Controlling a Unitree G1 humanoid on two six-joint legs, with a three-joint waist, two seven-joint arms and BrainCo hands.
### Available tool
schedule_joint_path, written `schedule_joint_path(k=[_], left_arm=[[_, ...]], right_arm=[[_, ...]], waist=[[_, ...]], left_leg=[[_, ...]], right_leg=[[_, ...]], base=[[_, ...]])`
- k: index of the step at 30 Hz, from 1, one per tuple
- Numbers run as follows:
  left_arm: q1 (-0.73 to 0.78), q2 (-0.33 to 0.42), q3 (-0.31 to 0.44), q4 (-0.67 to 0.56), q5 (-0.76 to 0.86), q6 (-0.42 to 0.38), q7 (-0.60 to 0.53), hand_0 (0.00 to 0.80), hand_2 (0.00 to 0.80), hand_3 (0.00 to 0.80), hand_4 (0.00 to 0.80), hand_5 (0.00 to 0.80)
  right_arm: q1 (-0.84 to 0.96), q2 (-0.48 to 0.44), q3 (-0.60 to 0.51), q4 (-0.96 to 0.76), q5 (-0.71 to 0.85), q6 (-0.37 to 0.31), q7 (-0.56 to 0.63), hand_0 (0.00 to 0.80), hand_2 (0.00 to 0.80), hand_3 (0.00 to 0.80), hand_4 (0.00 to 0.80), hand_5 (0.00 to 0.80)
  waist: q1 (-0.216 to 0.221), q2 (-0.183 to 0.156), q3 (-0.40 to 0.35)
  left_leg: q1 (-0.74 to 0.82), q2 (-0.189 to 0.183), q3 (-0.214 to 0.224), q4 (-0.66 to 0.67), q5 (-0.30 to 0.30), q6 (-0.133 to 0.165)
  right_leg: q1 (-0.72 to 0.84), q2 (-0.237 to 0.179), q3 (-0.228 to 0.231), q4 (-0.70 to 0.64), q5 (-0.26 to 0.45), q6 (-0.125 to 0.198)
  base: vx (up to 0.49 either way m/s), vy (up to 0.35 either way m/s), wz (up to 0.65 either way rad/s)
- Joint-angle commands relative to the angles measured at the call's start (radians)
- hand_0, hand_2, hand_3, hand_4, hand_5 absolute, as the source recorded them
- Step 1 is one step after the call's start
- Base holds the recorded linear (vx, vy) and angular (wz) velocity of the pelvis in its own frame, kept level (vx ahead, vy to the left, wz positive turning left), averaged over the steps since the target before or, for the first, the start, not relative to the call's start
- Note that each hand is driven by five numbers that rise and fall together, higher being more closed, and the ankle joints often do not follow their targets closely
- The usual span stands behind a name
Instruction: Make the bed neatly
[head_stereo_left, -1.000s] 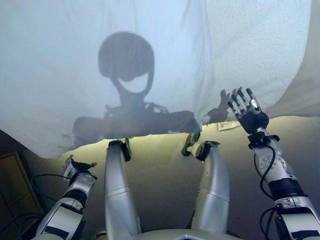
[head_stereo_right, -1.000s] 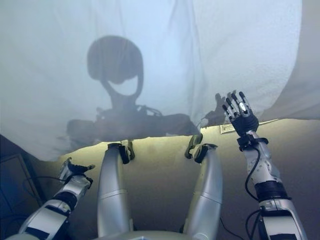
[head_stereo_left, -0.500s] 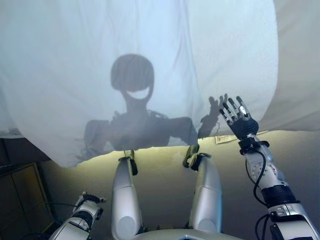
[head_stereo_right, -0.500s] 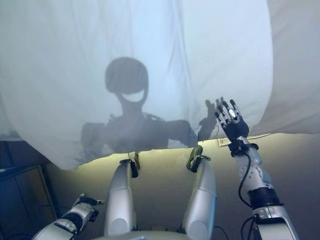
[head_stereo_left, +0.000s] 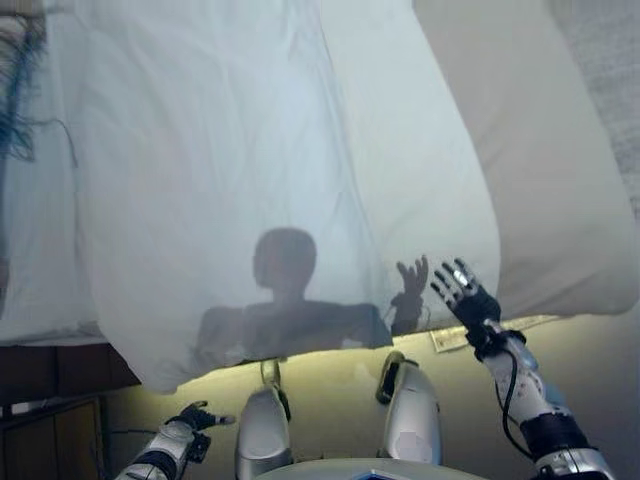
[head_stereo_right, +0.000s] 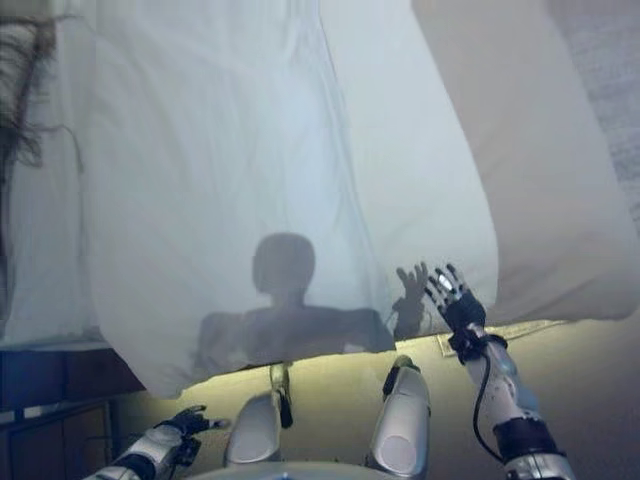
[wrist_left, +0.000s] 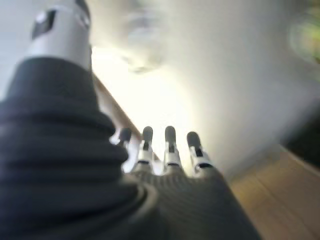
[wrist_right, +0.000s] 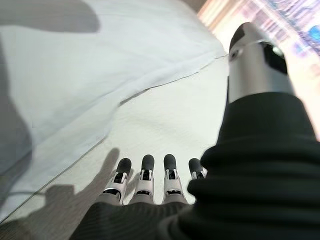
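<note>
Bed (head_stereo_left: 560, 200) fills the frame; its white sheet (head_stereo_left: 230, 180) lies spread but slanted, lower-left corner overhanging. Right hand (head_stereo_left: 462, 295) hovers, fingers spread, at the lower edge; left hand (head_stereo_left: 197, 416) relaxed, empty. Straightening remains, I judge.

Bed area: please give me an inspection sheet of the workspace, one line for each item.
Surface: the bed, a beige cover along the robot's right side.
Job's things: white sheet spread over most of the bed, its near edge hanging uneven over the bed's front; a paler textured layer shows beside it.
Clutter: a dark fringed thing at the bed's far left.
Hands: right hand raised at the bed's near edge, fingers straight, holding nothing; left hand low beside the bed, fingers straight, holding nothing.
Cables: black ones along the robot's right forearm.
Surroundings: dark wooden furniture on the robot's left; a small label on the bed's front.
</note>
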Motion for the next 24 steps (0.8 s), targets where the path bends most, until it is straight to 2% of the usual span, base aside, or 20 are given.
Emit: schedule_joint_path(k=[1,3,8,11,15,18,22,24], left_arm=[[0.018,0.041,0.07,-0.099,-0.222,-0.077,-0.191,0.0,0.0,0.0,0.0,0.0],[0.029,0.023,0.098,-0.22,-0.33,-0.059,-0.285,0.0,0.0,0.0,0.0,0.0],[0.045,0.019,0.098,-0.464,-0.515,-0.023,-0.38,0.0,0.0,0.0,0.0,0.0],[0.013,0.01,0.085,-0.543,-0.58,-0.029,-0.387,0.0,0.0,0.0,0.0,0.0],[-0.032,-0.015,0.054,-0.584,-0.608,-0.036,-0.409,0.0,0.0,0.0,0.0,0.0],[-0.067,-0.034,0.035,-0.567,-0.623,-0.027,-0.325,0.0,0.0,0.0,0.0,0.0],[-0.081,-0.048,0.06,-0.54,-0.574,-0.084,-0.123,0.0,0.0,0.0,0.0,0.0],[-0.063,-0.046,0.07,-0.548,-0.53,-0.112,-0.069,0.0,0.0,0.0,0.0,0.0]], right_arm=[[0.018,0.062,-0.047,0.0,-0.043,-0.055,0.053,0.0,0.0,0.0,0.0,0.0],[0.044,0.099,-0.071,0.028,-0.059,-0.085,0.07,0.0,0.0,0.0,0.0,0.0],[0.077,0.143,-0.078,0.076,-0.035,-0.11,0.093,0.0,0.0,0.0,0.0,0.0],[0.074,0.158,-0.067,0.115,-0.022,-0.119,0.064,0.0,0.0,0.0,0.0,0.0],[0.056,0.153,-0.03,0.162,-0.158,-0.178,-0.016,0.0,0.0,0.0,0.0,0.0],[0.06,0.157,0.006,0.141,-0.195,-0.169,-0.069,0.0,0.0,0.0,0.0,0.0],[0.089,0.179,0.04,0.085,-0.162,-0.187,-0.11,0.0,0.0,0.0,0.0,0.0],[0.114,0.196,0.041,0.06,-0.135,-0.206,-0.118,0.0,0.0,0.0,0.0,0.0]], waist=[[0.018,-0.025,-0.061],[0.033,-0.028,-0.097],[0.057,-0.049,-0.133],[0.062,-0.064,-0.145],[0.064,-0.076,-0.157],[0.055,-0.09,-0.169],[0.047,-0.102,-0.171],[0.052,-0.106,-0.17]], left_leg=[[0.071,-0.007,0.015,-0.069,0.036,-0.023],[0.097,-0.014,0.023,-0.075,0.033,-0.018],[0.126,-0.021,0.026,-0.033,0.009,-0.001],[0.153,-0.022,0.025,-0.022,-0.001,0.007],[0.181,-0.021,0.03,-0.02,-0.01,0.013],[0.186,-0.017,0.031,-0.004,-0.013,0.014],[0.202,-0.019,0.025,0.011,-0.024,0.021],[0.202,-0.021,0.019,0.014,-0.029,0.025]], right_leg=[[0.223,-0.037,-0.024,-0.543,0.442,0.158],[0.267,-0.031,-0.041,-0.564,0.445,0.159],[0.324,-0.038,-0.049,-0.558,0.444,0.153],[0.357,-0.03,-0.052,-0.566,0.446,0.148],[0.387,-0.023,-0.053,-0.58,0.45,0.143],[0.393,-0.026,-0.044,-0.574,0.45,0.142],[0.411,-0.03,-0.043,-0.569,0.447,0.137],[0.415,-0.031,-0.045,-0.57,0.45,0.136]], base=[[0.19,-0.101,0.04],[0.168,-0.108,0.08],[0.096,-0.127,0.01],[0.063,-0.127,-0.03],[0.053,-0.088,0.0],[0.061,-0.083,0.01],[0.058,-0.061,0.03],[0.011,-0.055,0.02]])
